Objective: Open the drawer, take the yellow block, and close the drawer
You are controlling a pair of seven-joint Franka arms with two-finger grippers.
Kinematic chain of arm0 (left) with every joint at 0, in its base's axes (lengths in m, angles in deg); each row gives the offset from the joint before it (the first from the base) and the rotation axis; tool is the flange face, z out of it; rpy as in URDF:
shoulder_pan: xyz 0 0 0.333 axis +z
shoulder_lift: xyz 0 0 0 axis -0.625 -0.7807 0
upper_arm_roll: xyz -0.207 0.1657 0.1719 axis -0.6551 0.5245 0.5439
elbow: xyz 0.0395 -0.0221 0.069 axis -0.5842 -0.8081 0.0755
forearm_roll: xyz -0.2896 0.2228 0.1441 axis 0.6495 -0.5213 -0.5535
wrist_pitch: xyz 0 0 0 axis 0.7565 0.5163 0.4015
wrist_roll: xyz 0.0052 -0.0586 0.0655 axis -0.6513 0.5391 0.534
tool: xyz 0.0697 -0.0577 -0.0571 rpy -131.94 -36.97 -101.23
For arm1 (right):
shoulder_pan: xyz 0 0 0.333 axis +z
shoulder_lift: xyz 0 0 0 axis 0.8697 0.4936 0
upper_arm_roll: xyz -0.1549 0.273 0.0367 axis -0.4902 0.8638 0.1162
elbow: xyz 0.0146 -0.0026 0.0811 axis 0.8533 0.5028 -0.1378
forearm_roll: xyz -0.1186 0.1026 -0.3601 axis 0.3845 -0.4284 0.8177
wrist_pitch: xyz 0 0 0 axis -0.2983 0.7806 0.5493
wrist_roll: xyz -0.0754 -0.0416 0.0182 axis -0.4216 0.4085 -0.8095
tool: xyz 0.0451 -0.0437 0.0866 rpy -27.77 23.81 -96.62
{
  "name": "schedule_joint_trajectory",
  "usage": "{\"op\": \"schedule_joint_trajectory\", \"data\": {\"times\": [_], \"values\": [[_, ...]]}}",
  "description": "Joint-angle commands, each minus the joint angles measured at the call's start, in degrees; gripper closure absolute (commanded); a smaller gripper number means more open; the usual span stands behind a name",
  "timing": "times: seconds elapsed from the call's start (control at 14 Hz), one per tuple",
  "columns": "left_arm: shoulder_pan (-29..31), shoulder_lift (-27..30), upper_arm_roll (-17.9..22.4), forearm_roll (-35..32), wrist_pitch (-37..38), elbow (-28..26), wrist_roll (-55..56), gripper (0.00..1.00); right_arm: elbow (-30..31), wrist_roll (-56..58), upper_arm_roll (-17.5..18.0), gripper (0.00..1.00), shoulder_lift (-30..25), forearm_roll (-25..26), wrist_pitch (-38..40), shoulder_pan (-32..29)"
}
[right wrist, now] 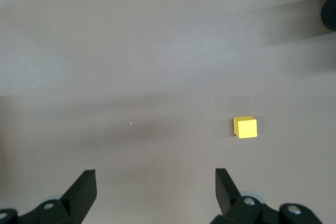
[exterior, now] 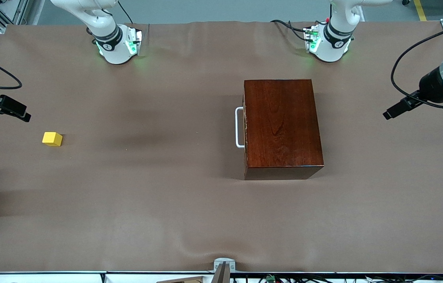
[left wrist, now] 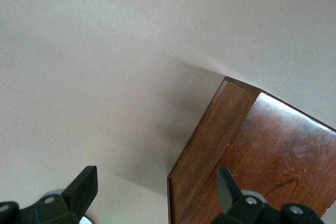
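- The drawer [exterior: 245, 127] sat shut in the dark wooden box [exterior: 282, 127], right of centre in the front view, its white handle [exterior: 239, 127] facing the right arm's end of the bench [exterior: 166, 204].
- The yellow block [exterior: 52, 139] lay on the bench at the left of the front view, well apart from the box.
- The right tool [right wrist: 155, 187] hung above the bench near the block, fingers spread wide, holding nothing.
- The left tool [left wrist: 157, 187] hung over the box's edge, fingers wide apart and empty.
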State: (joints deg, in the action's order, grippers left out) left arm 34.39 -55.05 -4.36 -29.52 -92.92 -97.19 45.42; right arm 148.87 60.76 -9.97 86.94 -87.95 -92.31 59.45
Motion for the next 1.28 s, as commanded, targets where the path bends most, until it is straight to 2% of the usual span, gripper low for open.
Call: {"op": "schedule_joint_trajectory", "data": {"times": [0.0, 0.36, 0.71, 1.0, 1.21], "values": [[1.3, 2.6, -1.9, -1.2, 0.4, -0.3, -3.7, 0.00, -0.2, -0.2, 0.5, 0.00, -0.3, -0.9, 0.4, -0.9], [4.1, 3.3, -4.4, -1.2, 2.0, -0.2, -18.0, 0.00, -0.2, -0.2, 0.5, 0.00, -0.3, -0.9, 0.4, -0.9], [5.1, 3.2, -9.8, -6.4, 3.4, 0.7, -22.9, 0.00, -0.2, -0.2, 0.5, 0.00, -0.3, -0.9, 0.4, -0.9], [4.9, 2.0, -9.8, -7.1, 3.5, 2.4, -27.4, 0.00, -0.2, -0.2, 0.5, 0.00, -0.3, -0.9, 0.4, -0.9], [4.7, -1.8, -9.5, -6.8, 3.9, 7.6, -28.9, 0.00, -0.2, -0.3, 0.5, 0.00, -0.3, -0.9, 0.4, -0.9]]}}
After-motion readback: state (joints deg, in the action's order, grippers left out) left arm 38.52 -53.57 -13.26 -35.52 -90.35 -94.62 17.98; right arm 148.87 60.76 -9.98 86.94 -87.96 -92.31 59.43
